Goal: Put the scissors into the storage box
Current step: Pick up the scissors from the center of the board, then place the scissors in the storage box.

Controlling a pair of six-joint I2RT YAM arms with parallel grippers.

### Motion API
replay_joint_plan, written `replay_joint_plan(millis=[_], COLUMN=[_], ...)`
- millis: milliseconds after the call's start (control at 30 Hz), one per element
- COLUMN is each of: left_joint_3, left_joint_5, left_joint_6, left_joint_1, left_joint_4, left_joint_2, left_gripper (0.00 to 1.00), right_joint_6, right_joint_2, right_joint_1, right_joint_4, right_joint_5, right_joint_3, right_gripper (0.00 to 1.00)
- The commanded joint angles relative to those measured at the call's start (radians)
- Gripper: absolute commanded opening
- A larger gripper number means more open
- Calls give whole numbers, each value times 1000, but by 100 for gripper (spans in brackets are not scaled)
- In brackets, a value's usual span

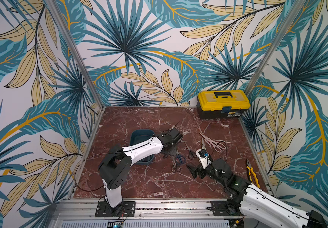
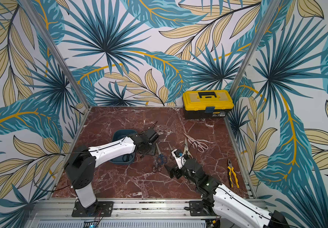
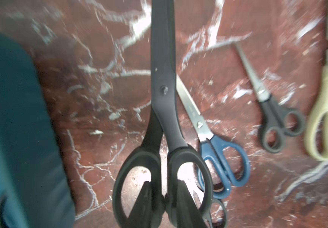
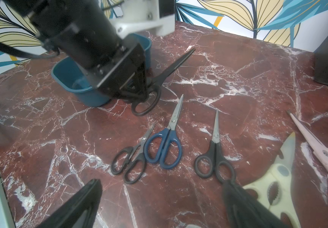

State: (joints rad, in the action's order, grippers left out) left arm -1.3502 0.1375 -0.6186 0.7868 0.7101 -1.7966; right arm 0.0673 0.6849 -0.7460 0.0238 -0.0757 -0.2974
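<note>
We note a toolbox [image 1: 223, 104], its yellow lid shut over a black body, in the far right corner of a red marble table [image 1: 139, 183]. Yellow-handled pliers [image 1: 249, 170] lie near the table's right edge, well apart from the toolbox. Leaf-patterned walls [image 1: 123, 49] enclose the table.

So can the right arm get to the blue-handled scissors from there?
Probably yes: the right gripper hangs open just short of the blue-handled scissors, nothing between them, though a small black pair lies close beside.
</note>
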Motion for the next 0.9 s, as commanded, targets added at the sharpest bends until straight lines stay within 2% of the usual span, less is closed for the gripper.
replay_joint_plan(millis=[0,333,567,800,867], left_joint_3=[-44,-41,55,162,209], left_joint_5=[12,16,7,36,3], left_joint_6=[43,91,117,140,132], left_joint_1=[-31,-102,-211,-266,-288], left_joint_4=[-43,-45,-30,51,42], left_joint_2=[47,104,228,301,321], left_gripper=[0,0,0,0,0], right_joint_6=[10,9,8,10,8], right_joint_2=[1,-11,-13,-44,-35], right_joint_1=[-4,-4,-4,-4,-4], right_joint_4=[-6,-2,-5,1,1], right_joint_5=[-21,-24,-9,-13,-1], right_joint_3=[-12,-6,-7,6,3], right_gripper=[100,100,100,100,99])
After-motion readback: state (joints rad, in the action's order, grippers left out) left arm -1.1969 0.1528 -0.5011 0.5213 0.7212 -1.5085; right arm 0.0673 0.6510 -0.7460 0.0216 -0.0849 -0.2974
